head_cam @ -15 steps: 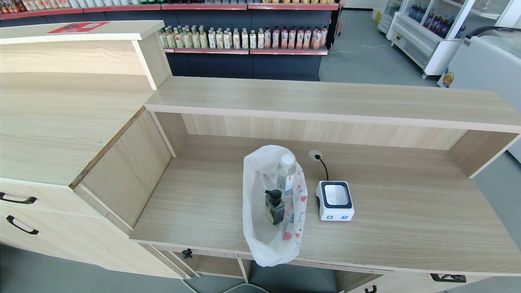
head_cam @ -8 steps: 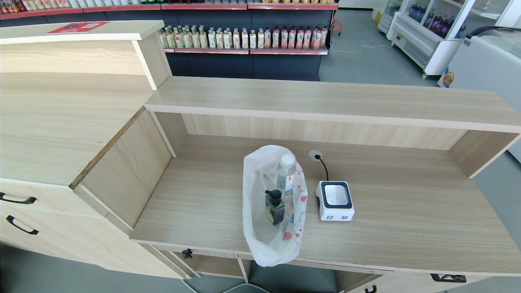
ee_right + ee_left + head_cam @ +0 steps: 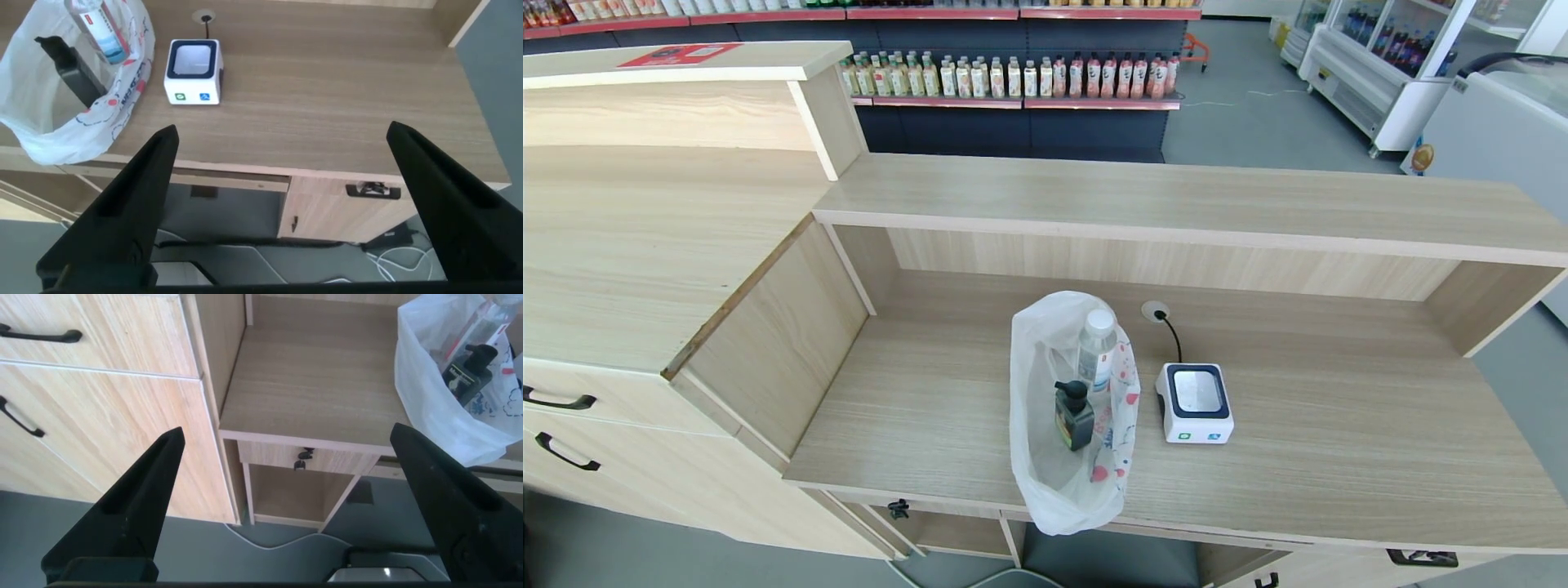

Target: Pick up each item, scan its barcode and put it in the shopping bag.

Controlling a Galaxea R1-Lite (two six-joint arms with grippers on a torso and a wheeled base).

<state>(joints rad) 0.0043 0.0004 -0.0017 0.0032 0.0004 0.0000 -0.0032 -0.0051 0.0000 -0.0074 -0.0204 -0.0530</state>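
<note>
Bagging looks finished to me: pump bottle [image 3: 1074, 418] and water bottle [image 3: 1097, 347] stand inside shopping bag [image 3: 1031, 359], scanner [image 3: 1194, 402] at its 3 o'clock. Left gripper [image 3: 286, 434] and right gripper [image 3: 282, 131] both spread wide and hold nothing. Next up, probably just parking the arms.

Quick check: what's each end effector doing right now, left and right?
Left end effector: open, holding nothing.
Right end effector: open, holding nothing.

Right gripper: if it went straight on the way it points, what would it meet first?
Probably the bare counter beside the scanner, on the side away from the bag. The right gripper, jaws open, aims down at it; depth is unclear.
</note>
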